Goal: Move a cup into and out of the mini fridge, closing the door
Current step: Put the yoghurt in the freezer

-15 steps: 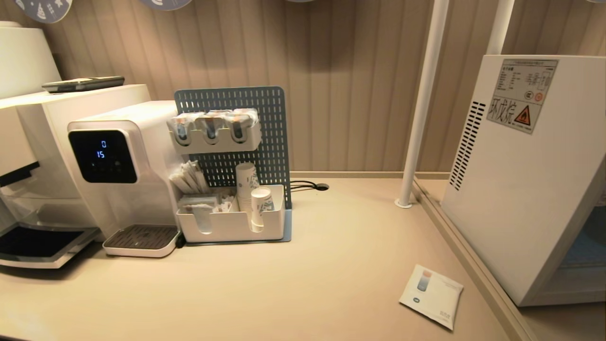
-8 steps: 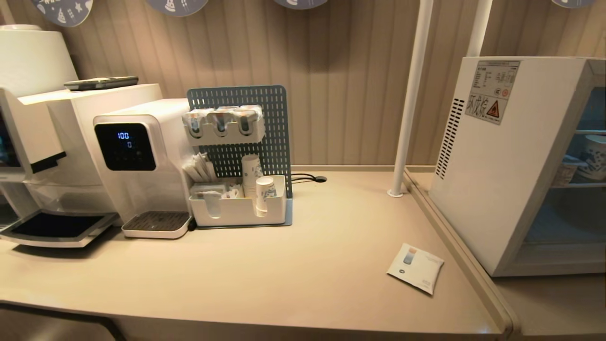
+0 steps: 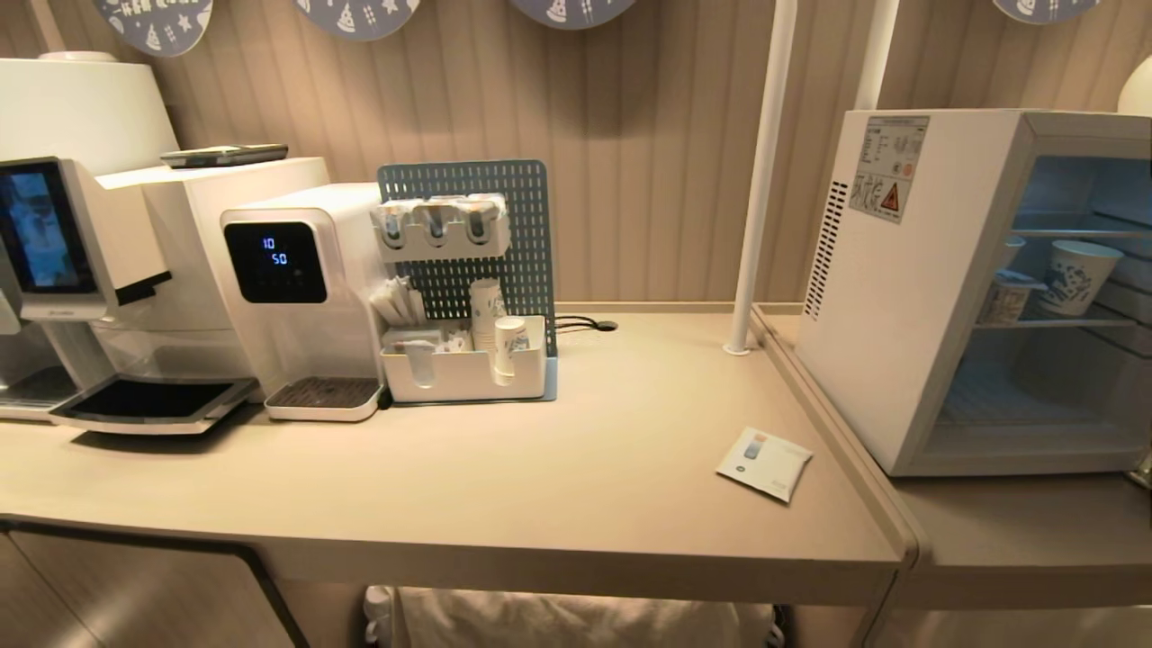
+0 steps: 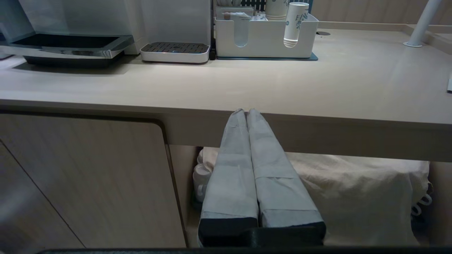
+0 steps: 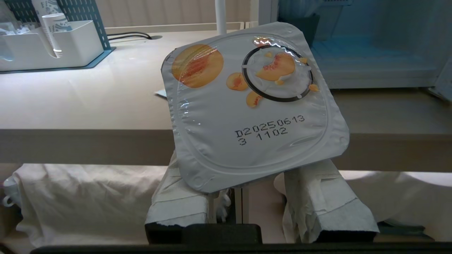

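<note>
The cup point(image 5: 254, 106) is a small white pot whose foil lid, printed with yellow and orange fruit, faces the right wrist camera. My right gripper point(image 5: 247, 169) is shut on it, a padded finger on each side, held before the counter's front edge. The mini fridge point(image 3: 900, 297) stands at the right with its inside open to view point(image 5: 370, 53); the open door's edge shows at the far right. My left gripper point(image 4: 246, 111) is shut and empty, pointing at the counter's front edge. Neither arm shows in the head view.
A patterned paper cup point(image 3: 1075, 274) and a small container point(image 3: 1003, 297) sit on the fridge's wire shelf. On the counter point(image 3: 540, 468) stand a coffee machine point(image 3: 81, 234), a water dispenser point(image 3: 288, 288), a pegboard organizer point(image 3: 468, 369), a white pole point(image 3: 756, 180) and a flat sachet point(image 3: 765, 462).
The head camera has sunk and drawn back: the counter's front edge, the cloth below it and the fridge's open inside have come into view. Nothing on the counter has moved.
</note>
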Tool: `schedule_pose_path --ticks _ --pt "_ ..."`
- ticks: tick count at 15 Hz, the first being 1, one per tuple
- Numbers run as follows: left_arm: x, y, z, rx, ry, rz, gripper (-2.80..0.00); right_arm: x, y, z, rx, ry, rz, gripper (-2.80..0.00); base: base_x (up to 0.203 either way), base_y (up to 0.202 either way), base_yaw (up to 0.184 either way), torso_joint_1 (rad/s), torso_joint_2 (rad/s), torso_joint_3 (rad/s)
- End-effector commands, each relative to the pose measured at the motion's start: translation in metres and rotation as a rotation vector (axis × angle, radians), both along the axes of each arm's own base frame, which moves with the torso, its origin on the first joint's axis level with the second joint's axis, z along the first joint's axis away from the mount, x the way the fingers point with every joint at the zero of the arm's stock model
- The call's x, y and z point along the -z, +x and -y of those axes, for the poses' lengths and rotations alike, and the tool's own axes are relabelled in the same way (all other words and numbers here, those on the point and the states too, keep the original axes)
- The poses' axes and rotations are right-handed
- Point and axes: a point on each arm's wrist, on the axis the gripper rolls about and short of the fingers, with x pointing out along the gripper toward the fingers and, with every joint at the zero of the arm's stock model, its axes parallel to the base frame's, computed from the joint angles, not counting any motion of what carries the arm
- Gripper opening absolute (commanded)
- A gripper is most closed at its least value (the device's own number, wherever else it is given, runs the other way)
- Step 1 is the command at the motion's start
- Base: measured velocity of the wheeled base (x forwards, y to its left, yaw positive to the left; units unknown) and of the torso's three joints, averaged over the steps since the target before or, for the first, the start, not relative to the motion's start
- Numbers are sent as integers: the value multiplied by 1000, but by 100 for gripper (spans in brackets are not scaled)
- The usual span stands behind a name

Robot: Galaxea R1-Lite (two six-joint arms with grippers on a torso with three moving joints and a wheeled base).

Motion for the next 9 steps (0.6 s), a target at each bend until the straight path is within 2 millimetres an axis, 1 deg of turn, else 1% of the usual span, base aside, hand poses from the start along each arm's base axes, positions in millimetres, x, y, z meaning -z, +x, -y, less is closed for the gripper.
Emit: schedule_pose_path --ticks 1,5,9 --pt "0 0 0 -1 -1 -3 -280 0 0 0 -1 0 -1 -280 0 0 0 -256 42 -227" --pt "0 0 0 -1 -1 -3 -280 0 0 0 2 1 -1 -280 0 0 0 -232 11 -230" --pt "0 0 0 -1 5 -1 -280 0 0 0 2 1 -1 -280 0 0 0 -44 4 -56"
